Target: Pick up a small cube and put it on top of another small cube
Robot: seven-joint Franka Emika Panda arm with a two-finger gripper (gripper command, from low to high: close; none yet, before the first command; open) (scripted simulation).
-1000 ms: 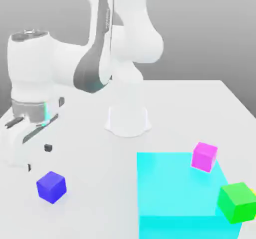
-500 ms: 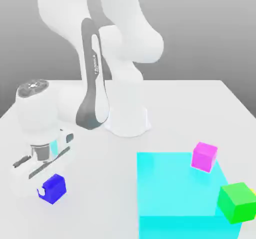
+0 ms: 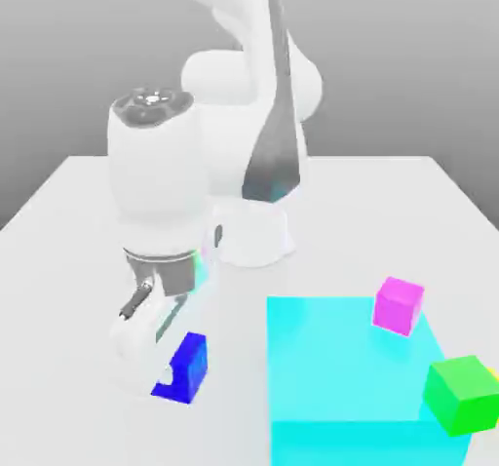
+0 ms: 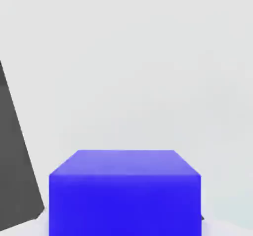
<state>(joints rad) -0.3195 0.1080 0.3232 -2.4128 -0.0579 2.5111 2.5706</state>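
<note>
The small cube point(image 3: 188, 365) is plain deep blue and sits low over the white table point(image 3: 58, 211), towards the exterior view's left. My gripper point(image 3: 175, 371) is shut on it from above, with white fingers point(image 3: 136, 342) along its left side. I cannot tell whether the cube touches the table. In the hand view the same blue cube point(image 4: 124, 193) is close between the jaws, with a dark finger point(image 4: 17, 171) beside it. A magenta cube point(image 3: 398, 304) rests on the big cyan block point(image 3: 341, 376). A green cube point(image 3: 460, 393) is at that block's right edge.
The arm's white base point(image 3: 249, 235) stands at the table's middle, behind the cube. The cyan block fills the near right of the table, just right of the held cube.
The gripper came down on the blue cube and shut on it. Arm and cube have since swung towards the exterior view's right, closer to the cyan block.
</note>
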